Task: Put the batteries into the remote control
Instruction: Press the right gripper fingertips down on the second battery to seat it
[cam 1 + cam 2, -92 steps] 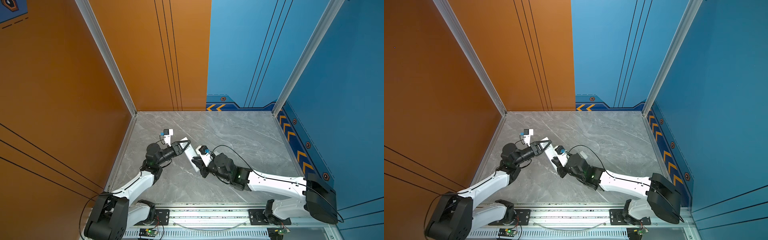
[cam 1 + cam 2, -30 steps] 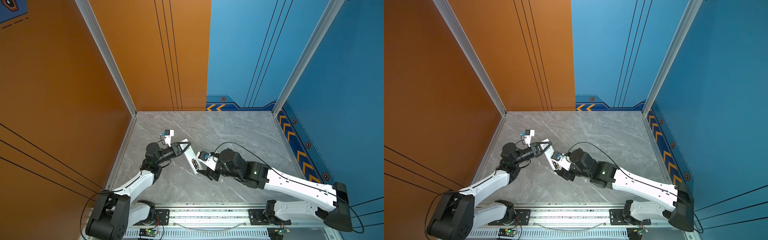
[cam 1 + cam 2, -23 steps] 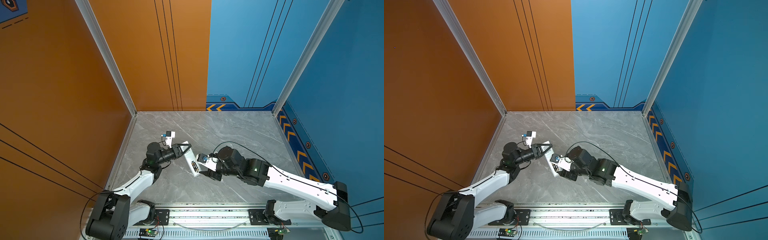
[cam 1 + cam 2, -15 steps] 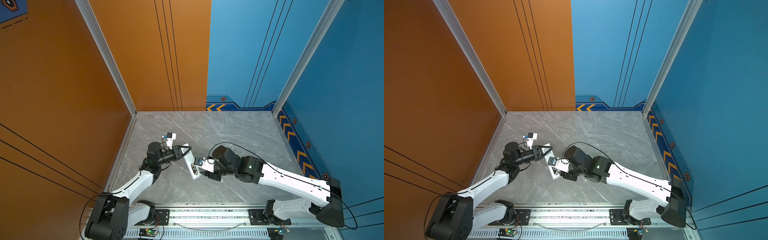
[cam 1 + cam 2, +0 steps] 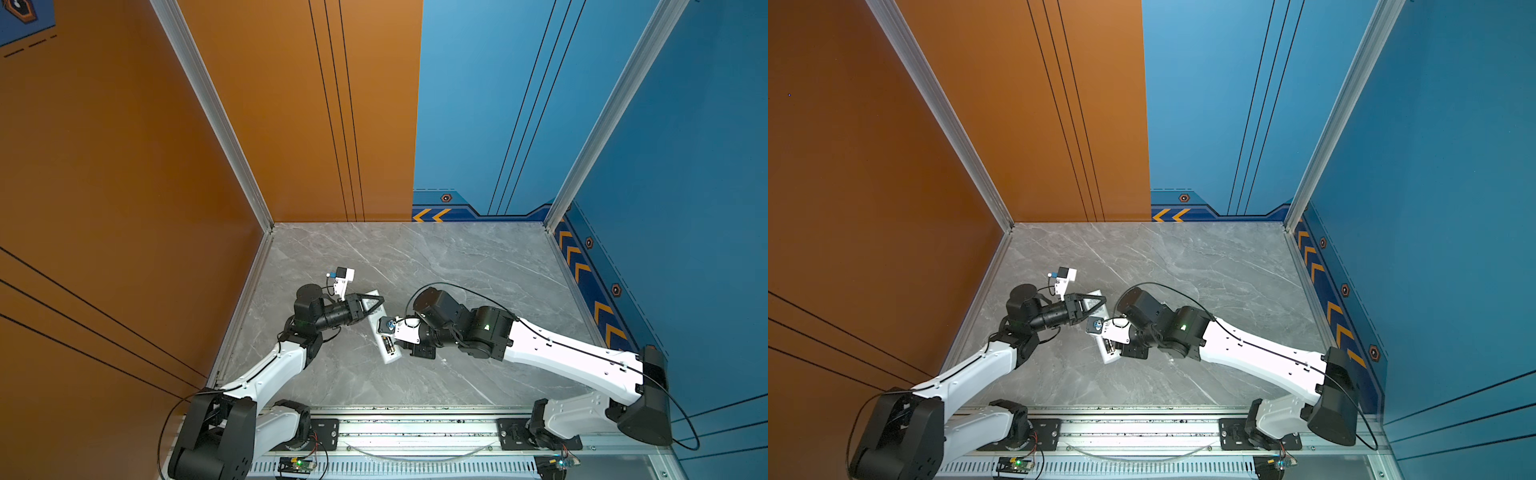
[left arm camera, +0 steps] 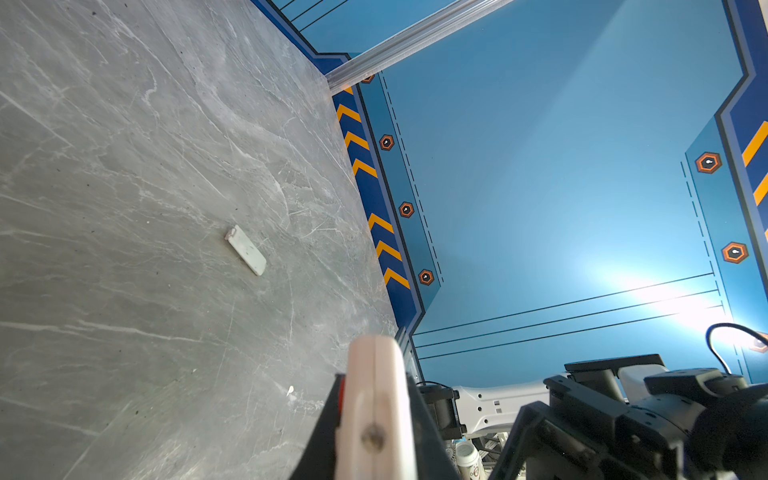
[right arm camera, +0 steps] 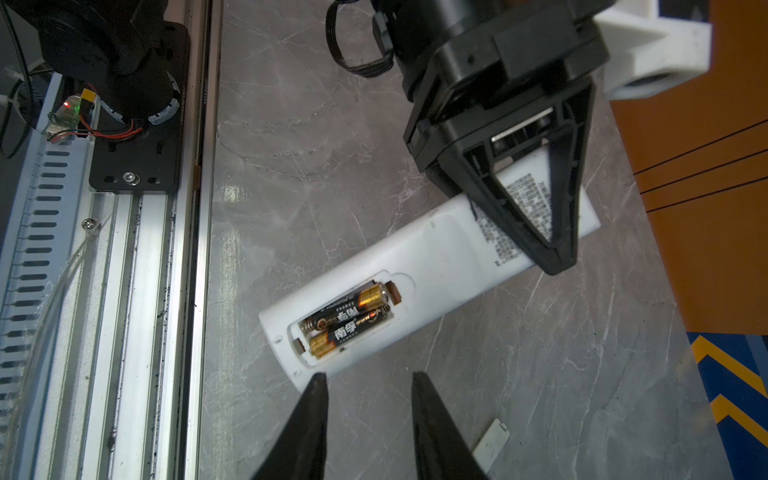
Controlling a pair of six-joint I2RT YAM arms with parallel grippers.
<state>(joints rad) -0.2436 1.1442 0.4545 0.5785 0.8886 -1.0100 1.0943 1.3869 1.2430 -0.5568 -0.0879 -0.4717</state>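
Note:
The white remote control (image 7: pixel 432 266) is held back side up above the grey floor, also seen in both top views (image 5: pixel 385 347) (image 5: pixel 1105 351). Its compartment is uncovered, and the two batteries (image 7: pixel 353 311) lie side by side inside it, gold ends opposed. My left gripper (image 7: pixel 557 259) (image 5: pixel 376 301) is shut on the remote's printed end, whose edge shows between the jaws in the left wrist view (image 6: pixel 376 399). My right gripper (image 7: pixel 370 377) stands open just off the compartment end, with nothing between its fingers.
A small white battery cover (image 7: pixel 492 444) (image 6: pixel 247 249) lies loose on the floor beside the right gripper. The aluminium rail (image 7: pixel 166 291) with the arm bases runs along the front edge. An orange wall stands on the left and a blue wall on the right.
My right arm has swung left toward the remote's compartment end and its jaws have widened. The left gripper still holds the remote, which has shifted slightly.

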